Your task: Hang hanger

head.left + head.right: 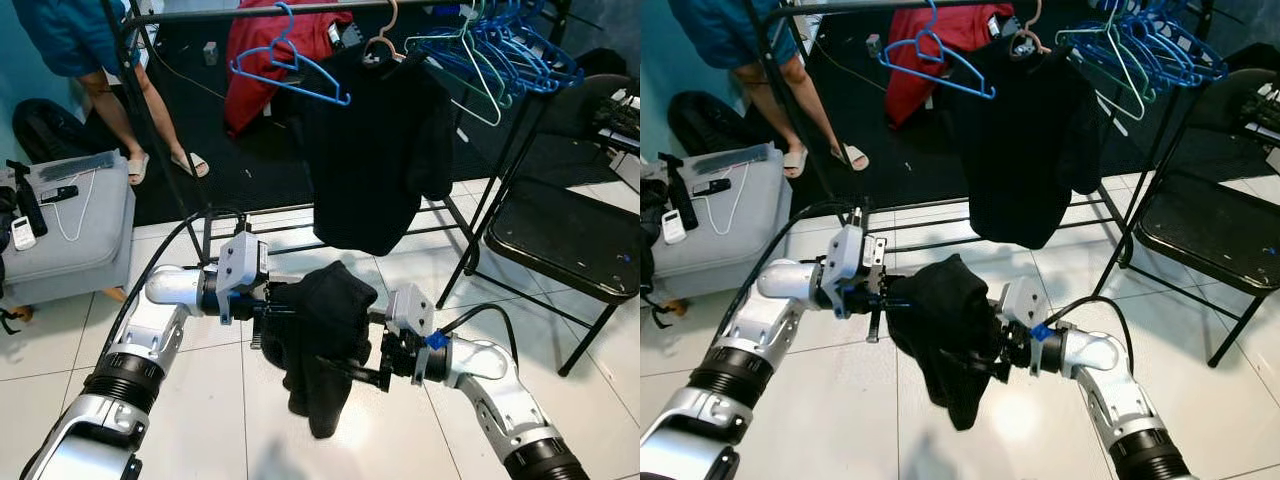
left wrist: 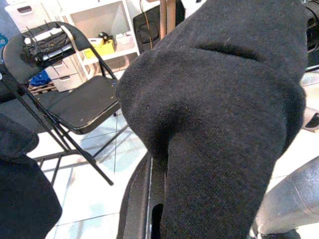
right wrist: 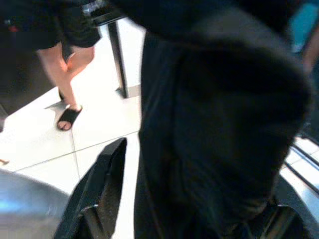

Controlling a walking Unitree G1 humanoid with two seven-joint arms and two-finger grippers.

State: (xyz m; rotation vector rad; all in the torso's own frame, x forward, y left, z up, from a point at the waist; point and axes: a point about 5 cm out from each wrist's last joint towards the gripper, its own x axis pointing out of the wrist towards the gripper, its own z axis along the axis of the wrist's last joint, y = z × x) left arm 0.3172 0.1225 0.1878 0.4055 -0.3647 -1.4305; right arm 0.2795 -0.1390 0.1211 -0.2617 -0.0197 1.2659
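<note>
Black cloth, a bunched garment, hangs between the two end effectors above the white tiled floor, its long axis running down toward the tiles, the lower folds drooping below both arms. No hanger can be made out inside it. The left end effector reaches in level from the robot's left, its arm bent at the elbow and forearm pointing across the body; its fingers are buried in the cloth, so I cannot tell how they stand. The right end effector comes in from the opposite side, slightly lower, wrist turned inward, fingers visible on either side of the fabric.

Just beyond stands the clothes rack. A black shirt hangs from its top bar, with a blue hanger beside it and a cluster of blue hangers toward the right end. A black folding chair sits to the right, a grey box to the left, and a person's legs in sandals stand behind the rack.
</note>
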